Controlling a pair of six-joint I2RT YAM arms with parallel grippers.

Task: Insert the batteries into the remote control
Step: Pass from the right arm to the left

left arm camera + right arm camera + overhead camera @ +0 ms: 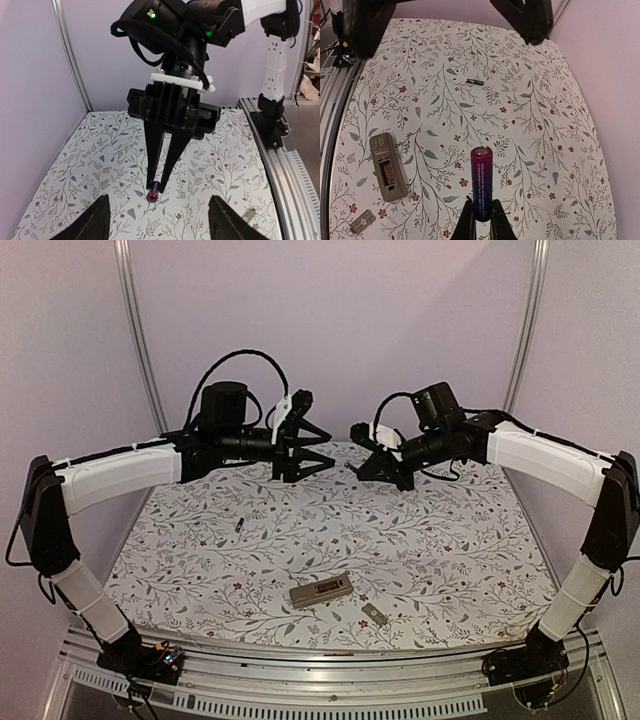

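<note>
Purple battery is riding pinched in the right tool, left tool gaping empty; next is calling for careful handover to the left tool.

The left arm and right arm are clad in white shells over black joints; black bases are bolted to the rail. Far from the rail, black cables are looped and the right gripper's black tapered fingers are set under a white collar.
</note>
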